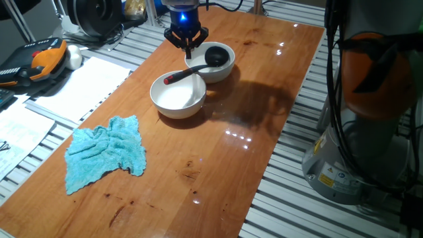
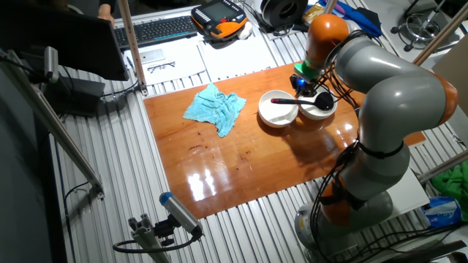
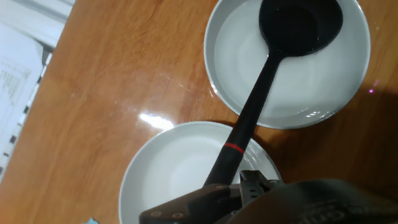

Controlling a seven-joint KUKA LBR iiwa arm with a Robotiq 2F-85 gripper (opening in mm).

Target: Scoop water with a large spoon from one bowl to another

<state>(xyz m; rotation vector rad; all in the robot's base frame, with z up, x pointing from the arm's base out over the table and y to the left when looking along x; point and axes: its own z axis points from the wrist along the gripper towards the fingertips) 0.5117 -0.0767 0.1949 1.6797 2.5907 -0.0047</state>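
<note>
On the left of the tabletop (image 1: 277, 119) lies a crumpled blue cloth (image 1: 106, 152), well apart from the bowls and probably there to mop up spills. Next comes the nearer white bowl (image 1: 177, 96), which touches or nearly touches the farther white bowl (image 1: 215, 63); set that close, a loaded scoop has only a brief crossing over bare wood. The large spoon (image 1: 198, 65) bridges both: its black scoop sits down inside the farther bowl, and the thin handle slants back across the two rims so the red-marked end lies over the nearer bowl.

My end effector (image 1: 187, 41) hangs above the bowls on their far side. In the hand view part of a finger lies right at the handle's near end, but my fingers are shut above it, not clamped on it.

The water (image 3: 292, 87) shows only as a faint sheen in the bowl holding the scoop. I judge that the scoop sits low there so it can fill before a level lift across to the other bowl.
</note>
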